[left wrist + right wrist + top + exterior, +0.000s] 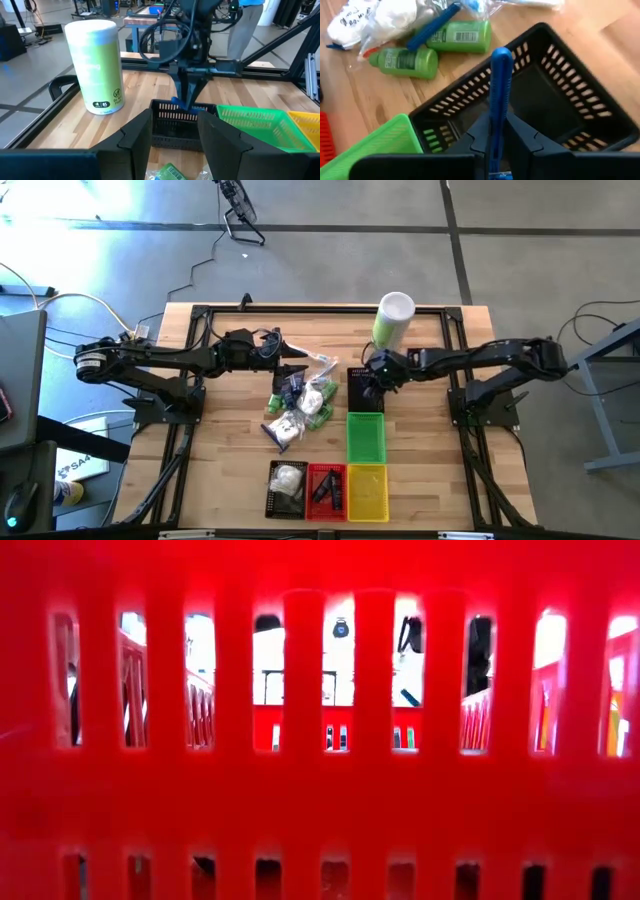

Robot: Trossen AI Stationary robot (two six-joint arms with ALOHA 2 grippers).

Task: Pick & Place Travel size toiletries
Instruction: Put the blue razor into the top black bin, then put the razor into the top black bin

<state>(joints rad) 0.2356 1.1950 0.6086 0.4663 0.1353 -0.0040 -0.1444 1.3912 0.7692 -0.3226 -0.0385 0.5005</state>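
Observation:
The toiletries lie heaped mid-table [300, 402]: green bottles [460, 36], white crinkly pouches [370, 15] and a blue tube among them. My left gripper [297, 370] hovers open at the heap's far-left side; its fingers [137, 140] stand above a green bottle [170, 172]. My right gripper [368, 378] is shut on a slim blue tube [500, 80] over a black basket [555, 100] that stands beside the heap. The low view shows only a red basket wall [320, 810]. My right gripper [496, 122] pinches the blue tube between its two fingers, on the stretch just above the fingertips [496, 112]. The fingers come from above, pointing down, and cross the tube. Its free rounded end [501, 52] sticks out sideways from the fingers, above the black basket.
A tall green-and-white canister [393, 318] stands at the far edge behind the black basket. A green basket [365, 437] adjoins the black one on the near side. A second black basket [287, 488], a red [325, 490] and a yellow [367, 490] line the near edge.

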